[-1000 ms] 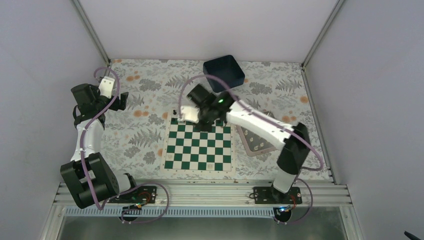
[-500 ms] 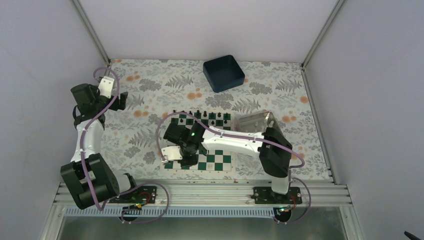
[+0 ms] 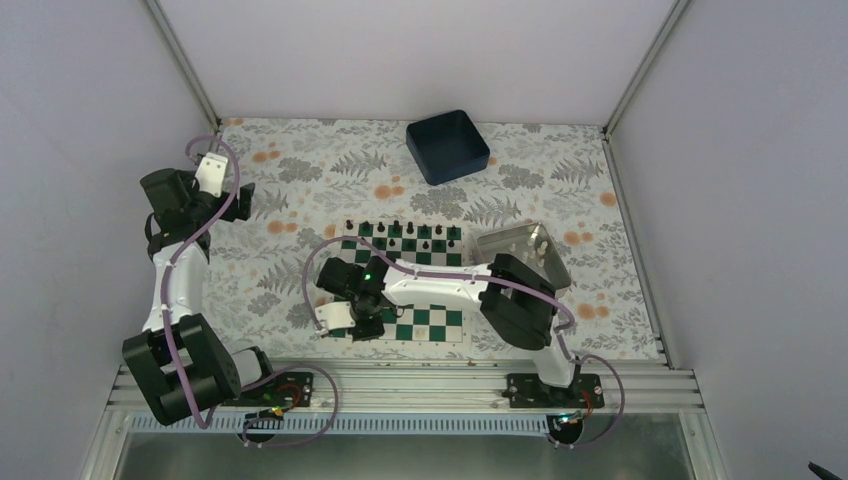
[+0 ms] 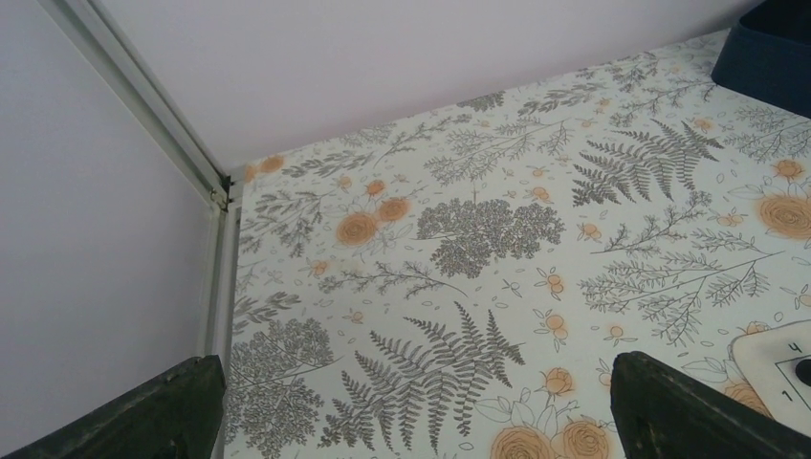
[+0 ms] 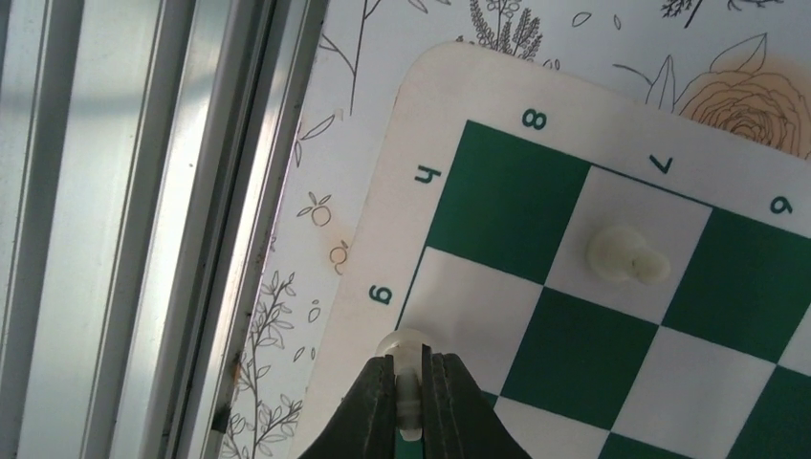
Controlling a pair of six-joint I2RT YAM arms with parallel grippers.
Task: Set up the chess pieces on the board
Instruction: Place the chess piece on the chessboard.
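The green and white board (image 3: 432, 320) lies at the table's middle, with small black pieces (image 3: 410, 231) lined along its far edge. My right gripper (image 5: 409, 368) is shut on a white chess piece (image 5: 405, 346), held over the white square by the cream border (image 5: 381, 251) at the board's near left corner (image 3: 350, 325). Another white piece (image 5: 626, 256) stands on a white square close by. My left gripper (image 4: 421, 421) hangs open over the flowered cloth at the far left (image 3: 240, 200), with nothing between its fingers (image 4: 143, 411).
A dark blue bin (image 3: 447, 146) stands at the back, and its corner (image 4: 770, 53) shows in the left wrist view. A silver tray (image 3: 525, 250) sits right of the board. The metal rail (image 5: 143, 210) runs along the near table edge, beside the held piece.
My right arm has swung from the board's far left edge down to its near left corner, which uncovered the tray. The left arm has barely moved.
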